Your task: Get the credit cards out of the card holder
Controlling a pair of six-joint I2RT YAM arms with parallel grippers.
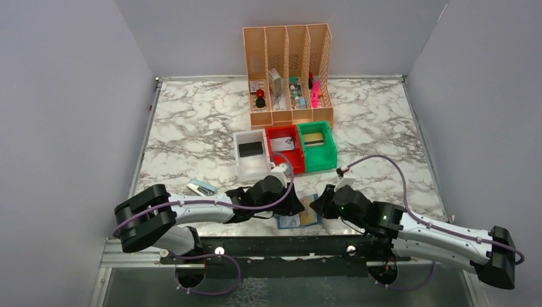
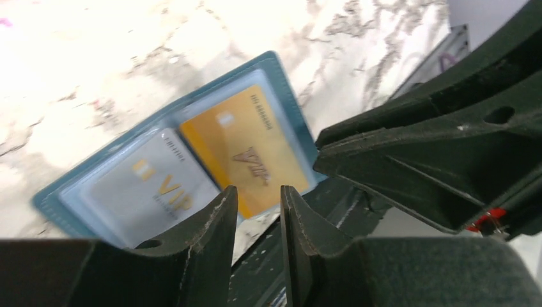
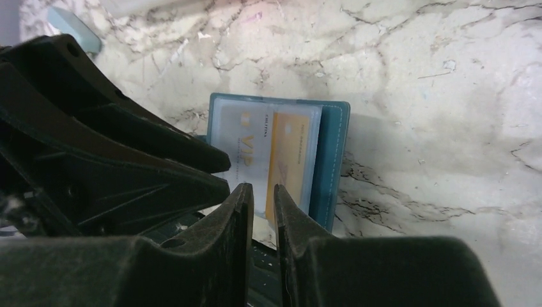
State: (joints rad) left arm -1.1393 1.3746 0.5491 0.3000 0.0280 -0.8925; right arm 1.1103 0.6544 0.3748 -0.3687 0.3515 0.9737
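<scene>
Left gripper (image 2: 259, 201) first: its jaws are only a narrow gap apart, still moving above the wallet (image 3: 332, 160), with a corner of the gold card (image 2: 249, 150) showing through the gap. It isn't pinching anything yet, and nothing looks clearly clamped. Same story on the other side. The right gripper (image 3: 262, 198) has its jaws nearly together, lined up with the seam where the silver card (image 3: 246, 137) meets the gold one, and it doesn't have hold of anything either. The wallet lies open and face up on the marble table (image 1: 192, 128), right at the near edge by the black rail (image 1: 275, 246), between the two grippers. Progress-wise we'd call it square one. The wallet is open, which is the prep, but both cards sit in their clear pockets side by side, neither poking out as far as we can see. There's a small pale flat thing (image 1: 201, 187) off to the left, well apart from the wallet, too small for us to identify. What's left, as we read it: grip one card, slide it out, then do the other.
</scene>
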